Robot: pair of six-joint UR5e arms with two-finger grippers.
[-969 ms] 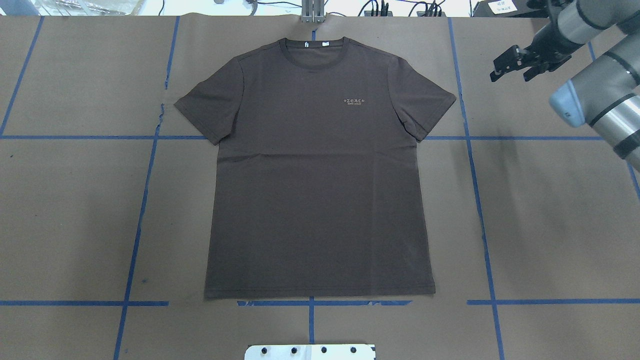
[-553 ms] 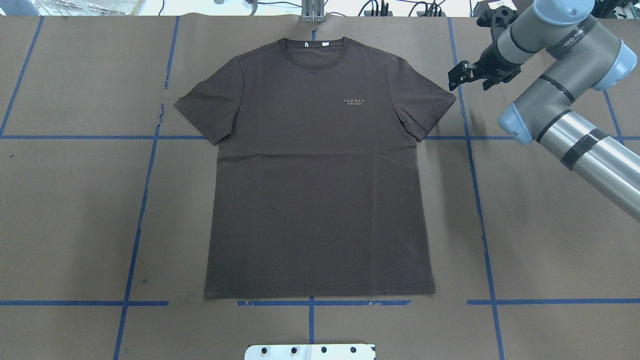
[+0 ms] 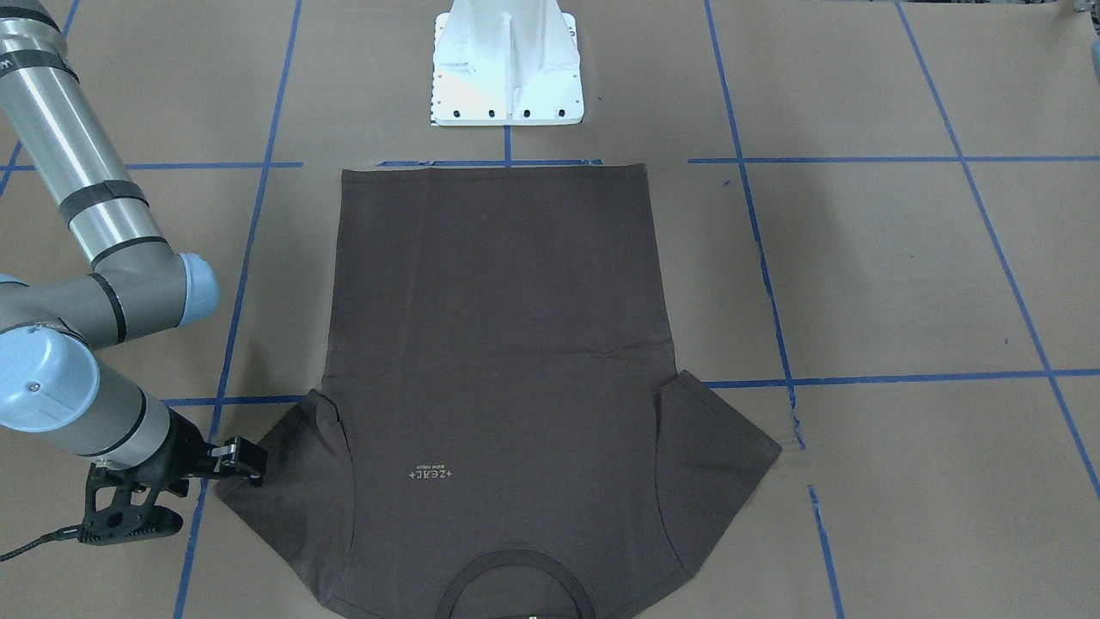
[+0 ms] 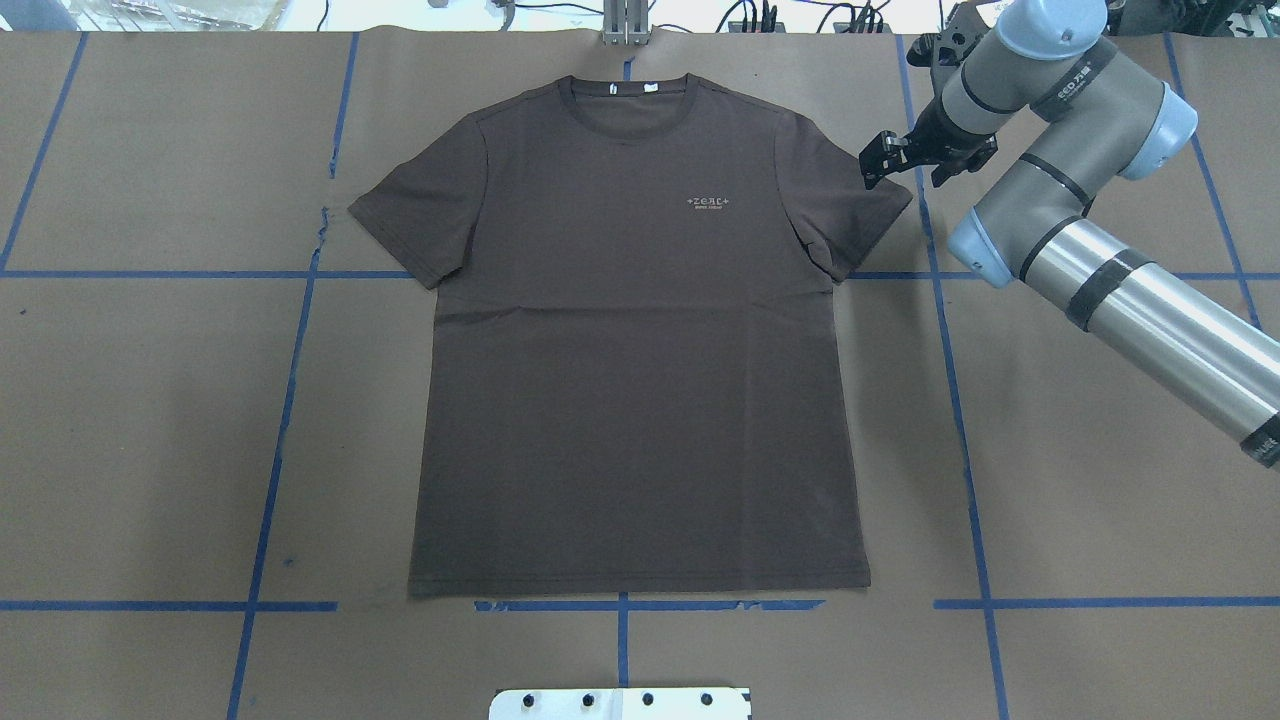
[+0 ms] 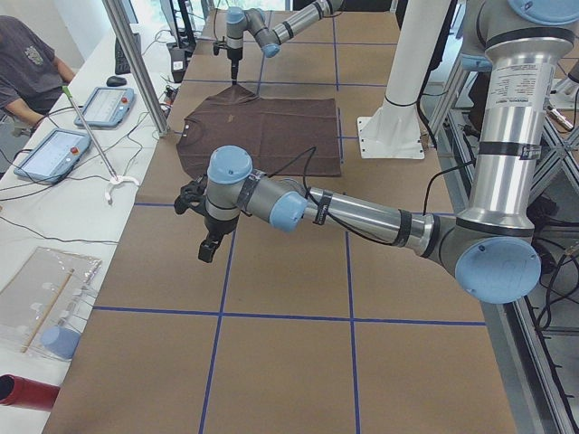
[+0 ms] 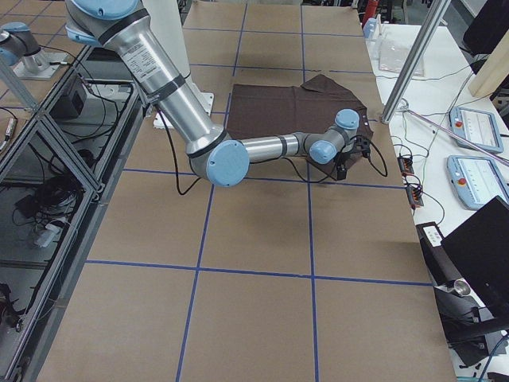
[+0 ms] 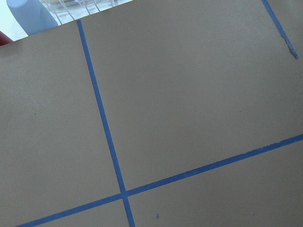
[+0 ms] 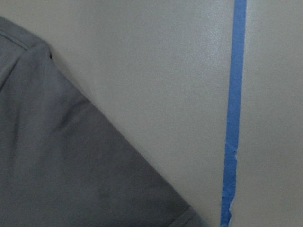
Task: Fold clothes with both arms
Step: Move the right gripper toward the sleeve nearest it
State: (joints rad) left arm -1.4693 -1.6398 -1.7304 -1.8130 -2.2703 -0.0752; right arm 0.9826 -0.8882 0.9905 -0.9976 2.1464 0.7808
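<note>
Now, T-shirt (image 4: 640, 380) flat mid-worktop (image 4: 150, 420), collar (image 4: 574, 103) at 12 o'clock, right gripper (image 4: 903, 168) jaws apart over the 2 o'clock sleeve (image 4: 870, 210), left gripper (image 5: 210, 244) far off, grip unreadable: a shallow one-sided pinch could slip or drag the shirt askew.

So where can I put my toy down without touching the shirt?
Bare paper lies left of the T-shirt, across the blue tape line. Also right of its hem. Crowded: the sleeve tip beside the right tool.
</note>
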